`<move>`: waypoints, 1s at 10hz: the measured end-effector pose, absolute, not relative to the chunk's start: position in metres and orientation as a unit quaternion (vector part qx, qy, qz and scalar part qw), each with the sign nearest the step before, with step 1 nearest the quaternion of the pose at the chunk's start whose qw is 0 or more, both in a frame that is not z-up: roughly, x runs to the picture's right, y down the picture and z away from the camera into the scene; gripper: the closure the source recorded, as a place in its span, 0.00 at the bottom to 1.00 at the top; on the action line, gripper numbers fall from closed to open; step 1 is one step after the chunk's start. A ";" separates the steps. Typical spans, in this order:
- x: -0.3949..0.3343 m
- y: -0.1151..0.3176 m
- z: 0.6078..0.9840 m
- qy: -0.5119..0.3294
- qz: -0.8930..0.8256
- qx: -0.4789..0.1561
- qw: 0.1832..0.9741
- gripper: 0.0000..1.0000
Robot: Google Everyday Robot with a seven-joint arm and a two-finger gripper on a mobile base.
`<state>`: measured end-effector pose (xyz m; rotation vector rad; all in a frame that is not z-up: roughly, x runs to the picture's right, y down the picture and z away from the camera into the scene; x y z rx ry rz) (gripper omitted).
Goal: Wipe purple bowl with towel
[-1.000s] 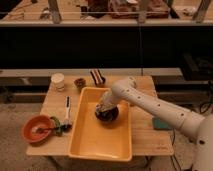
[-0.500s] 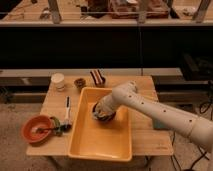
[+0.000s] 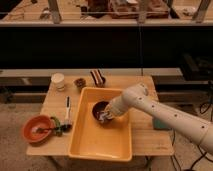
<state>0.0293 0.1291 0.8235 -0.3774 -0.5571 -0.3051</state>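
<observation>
End effector (image 3: pixel 106 115) in dk purple bowl (image 3: pixel 97 107)

This looks like a robotics lab or workshop. A plain wooden bench (image 3: pixel 145 135) stands on a bare floor (image 3: pixel 15 160) before long dark shelving (image 3: pixel 100 23). A white robot arm (image 3: pixel 165 114) holds its gripper (image 3: pixel 106 117) in a yellow tub (image 3: pixel 100 146), at the purple bowl (image 3: pixel 98 108).

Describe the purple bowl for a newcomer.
A yellow tub sits on the table; the purple bowl lies in its far half, the gripper at its rim. It is near-black, unlike the orange-red bowl left of the tub and the tiny brown bowl behind.
</observation>
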 end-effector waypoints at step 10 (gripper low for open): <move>-0.054 0.117 0.831 -0.313 -0.203 -0.166 0.913 1.00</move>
